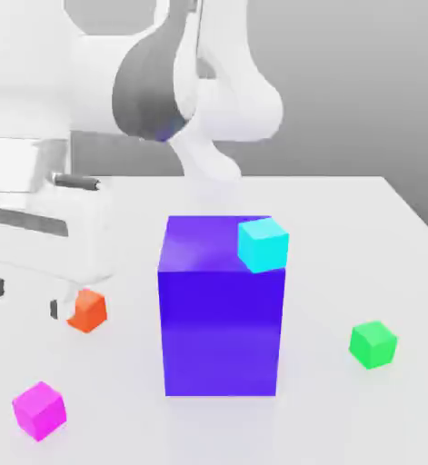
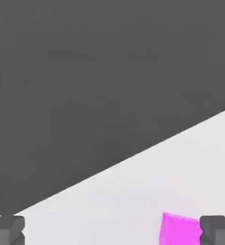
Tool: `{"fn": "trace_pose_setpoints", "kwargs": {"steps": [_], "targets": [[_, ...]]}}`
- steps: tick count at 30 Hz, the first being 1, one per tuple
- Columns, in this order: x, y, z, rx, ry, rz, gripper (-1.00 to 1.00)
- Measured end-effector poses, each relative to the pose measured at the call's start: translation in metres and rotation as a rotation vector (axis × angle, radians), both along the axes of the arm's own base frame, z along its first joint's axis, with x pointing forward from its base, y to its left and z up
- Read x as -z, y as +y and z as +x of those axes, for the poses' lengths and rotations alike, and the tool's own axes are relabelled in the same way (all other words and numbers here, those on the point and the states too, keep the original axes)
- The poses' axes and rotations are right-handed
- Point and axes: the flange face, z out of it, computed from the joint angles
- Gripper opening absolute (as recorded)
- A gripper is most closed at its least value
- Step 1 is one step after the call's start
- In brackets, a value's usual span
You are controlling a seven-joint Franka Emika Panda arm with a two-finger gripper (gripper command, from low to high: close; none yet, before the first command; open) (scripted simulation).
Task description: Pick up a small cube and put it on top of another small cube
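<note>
The small magenta cube (image 1: 39, 410) sits on the bench (image 1: 344, 409) close to its near edge, toward the corner at the exterior view's left, well apart from the other cubes. In the hand view the two dark fingers (image 2: 7, 230) stand spread wide with nothing between them, and the magenta cube (image 2: 180, 230) lies just inside one fingertip, far off the midline of the gap. So the coming move, as I judge it, turns on shifting the hand sideways until the cube is centred between the fingers, then lowering. The cube has no long axis; its faces seem slightly turned against the fingers.

There are no containers. A tall blue-purple block (image 1: 221, 309) stands mid-bench with a cyan cube (image 1: 263, 244) at its top near corner. An orange cube (image 1: 87, 311) and a green cube (image 1: 373, 344) rest on the bench on either side.
</note>
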Motion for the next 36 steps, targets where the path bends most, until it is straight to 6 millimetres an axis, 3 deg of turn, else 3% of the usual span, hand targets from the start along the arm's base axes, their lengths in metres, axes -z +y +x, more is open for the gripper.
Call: {"fn": "trace_pose_setpoints", "kwargs": {"steps": [6, 10, 11, 18, 24, 27, 29, 33, 36], "targets": [[0.108, -0.03, -0.034, 0.104, 0.139, 0.053, 0.0], [0.163, -0.033, -0.038, 0.114, 0.152, 0.058, 0.0], [0.172, -0.033, -0.039, 0.115, 0.153, 0.058, -1.0], [0.173, -0.033, -0.039, 0.115, 0.153, 0.058, -1.0], [0.107, -0.03, -0.031, 0.109, 0.125, 0.054, -1.0], [0.083, 0.002, -0.01, 0.065, 0.072, 0.056, -1.0], [0.071, 0.037, 0.003, 0.024, 0.046, 0.063, -1.0], [0.049, 0.116, 0.019, -0.07, 0.01, 0.076, -1.0], [0.034, 0.186, 0.022, -0.164, -0.011, 0.081, -1.0]]}}
